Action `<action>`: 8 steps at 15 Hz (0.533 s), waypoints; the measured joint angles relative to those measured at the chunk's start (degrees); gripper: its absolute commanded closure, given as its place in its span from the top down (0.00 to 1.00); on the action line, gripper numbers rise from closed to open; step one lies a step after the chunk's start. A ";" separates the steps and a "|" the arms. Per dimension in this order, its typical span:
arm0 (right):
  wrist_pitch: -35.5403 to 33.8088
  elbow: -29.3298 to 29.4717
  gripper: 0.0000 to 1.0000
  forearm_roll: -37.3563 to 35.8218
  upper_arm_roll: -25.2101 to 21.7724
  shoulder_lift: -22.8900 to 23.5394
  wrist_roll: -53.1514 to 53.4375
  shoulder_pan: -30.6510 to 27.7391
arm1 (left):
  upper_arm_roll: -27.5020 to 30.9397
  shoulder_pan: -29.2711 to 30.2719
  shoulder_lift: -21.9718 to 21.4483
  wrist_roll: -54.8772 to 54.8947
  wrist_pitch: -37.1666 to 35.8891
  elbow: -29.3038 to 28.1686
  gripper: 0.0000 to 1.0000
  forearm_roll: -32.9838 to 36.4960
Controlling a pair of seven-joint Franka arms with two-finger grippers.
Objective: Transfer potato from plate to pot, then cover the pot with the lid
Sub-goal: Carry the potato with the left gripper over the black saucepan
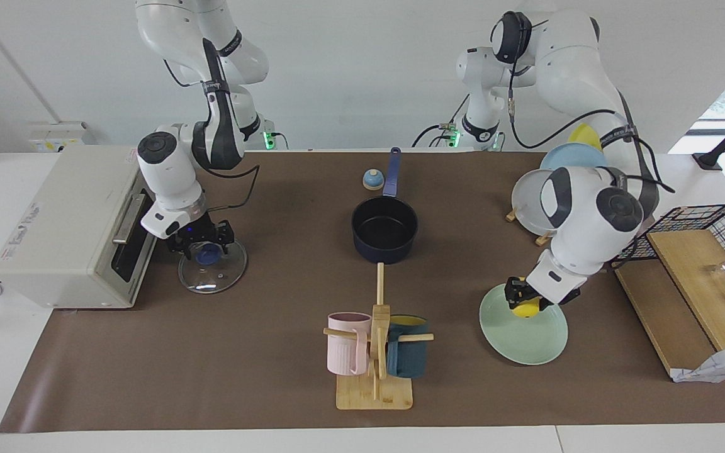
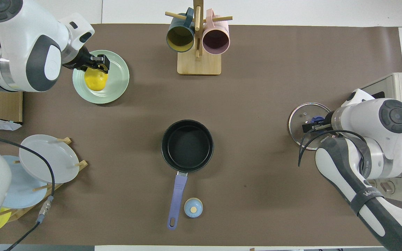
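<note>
Brown paper is covering the table, with white wall above the two arm bases. Hanging over the plate (image 1: 523,333), the left claw (image 1: 522,302) is gripping the potato (image 1: 526,307) from above, jaws closed on its upper part; in the facing view the potato seems just clear of the plate. Toward the right arm's end from this claw, the pot (image 1: 384,229) is sitting open and empty at mid-table, well apart. The right claw (image 1: 206,246) is sitting low over the lid (image 1: 213,265), straddling its blue knob (image 1: 209,255), with the toaster oven (image 1: 67,233) just beside it; I cannot tell whether its fingers are pinching the knob yet. My judgement: the potato is smooth and rounded, and the hold is high on it, so it could be slipping out during the carry and rolling off across the paper. The lid could tip or slide against the oven if the knob is caught off-centre. Both arms heading for the pot together could be crowding each other above it. The facing view is showing height: the potato's gap from the plate, the right claw's lowness. The overhead view is showing the potato (image 2: 96,79) against the plate's rim (image 2: 119,91), the claw hiding one end, while the right wrist is covering much of the lid (image 2: 300,120).
</note>
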 measured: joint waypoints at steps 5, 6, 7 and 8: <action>0.00 0.00 0.77 0.00 0.00 0.01 -0.57 0.00 | -0.42 -10.79 -13.40 -18.74 -10.20 -4.37 0.00 -0.19; 0.00 0.00 0.77 0.00 -0.01 0.01 -1.01 0.00 | -0.46 -13.62 -15.71 -22.35 -10.20 -7.17 0.00 -0.19; 0.00 -0.01 0.77 0.00 -0.01 0.02 -1.18 -0.01 | -0.49 -16.53 -17.77 -25.66 -9.38 -10.56 0.00 -0.19; 0.00 -0.01 0.77 0.00 0.00 0.02 -1.27 -0.01 | -0.51 -19.30 -19.54 -28.66 -6.60 -14.45 0.00 -0.19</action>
